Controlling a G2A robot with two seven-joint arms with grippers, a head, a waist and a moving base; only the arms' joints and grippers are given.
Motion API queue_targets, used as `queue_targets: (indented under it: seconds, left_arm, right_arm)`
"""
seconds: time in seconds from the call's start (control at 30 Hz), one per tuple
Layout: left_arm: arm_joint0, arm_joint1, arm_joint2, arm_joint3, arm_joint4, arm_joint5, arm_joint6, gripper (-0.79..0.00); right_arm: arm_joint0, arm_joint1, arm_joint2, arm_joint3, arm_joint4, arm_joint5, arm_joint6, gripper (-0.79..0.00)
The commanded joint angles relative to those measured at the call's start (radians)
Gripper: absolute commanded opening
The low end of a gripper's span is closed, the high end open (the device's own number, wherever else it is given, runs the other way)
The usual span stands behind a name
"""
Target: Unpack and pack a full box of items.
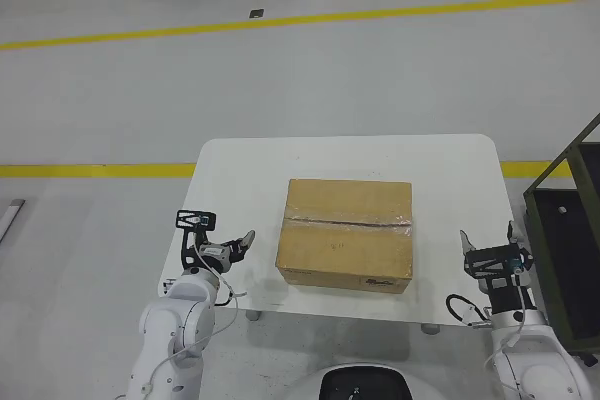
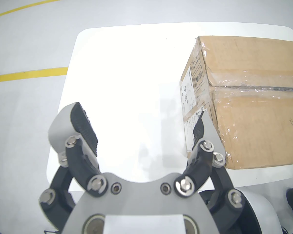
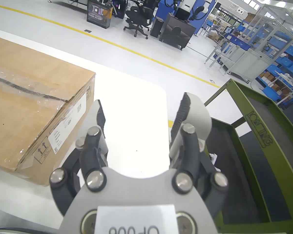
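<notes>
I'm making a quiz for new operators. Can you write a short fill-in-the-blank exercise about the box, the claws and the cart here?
1. The box on the table is ____, with tape along its seam.
2. The left claw and right claw are both ____ and hold nothing.
3. The cart beside the table is ____ in colour.
Missing words: closed; open; green.

the left gripper [image 2: 139, 113] hung with its jaws spread wide, angled inward off a bent left arm [image 1: 185, 310], while the right gripper [image 3: 141, 103] pointed straight ahead from the right arm [image 1: 525, 355], its jaws likewise parted.
</notes>
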Motion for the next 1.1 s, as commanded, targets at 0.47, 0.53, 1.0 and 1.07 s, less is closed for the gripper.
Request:
queue_targets:
  seconds: [0.47,0.53,1.0,1.07]
  left_arm:
    - [0.0,0.0,0.0,0.0,0.0,0.0,0.0,0.0]
    - [0.0,0.0,0.0,0.0,0.0,0.0,0.0,0.0]
    - [0.0,0.0,0.0,0.0,0.0,0.0,0.0,0.0]
    - [0.0,0.0,0.0,0.0,0.0,0.0,0.0,0.0]
  right_arm:
    - [0.028,0.0,-0.005,0.01,-0.012,-0.009,0.028,-0.785]
    - [0.049,0.0,-0.013,0.021,-0.001,-0.023,0.042,-0.785]
    - [0.178,-0.005,-0.068,0.26,-0.043,0.008,0.028,-0.785]
    - [0.178,-0.007,-0.067,0.284,-0.011,0.011,0.017,-0.785]
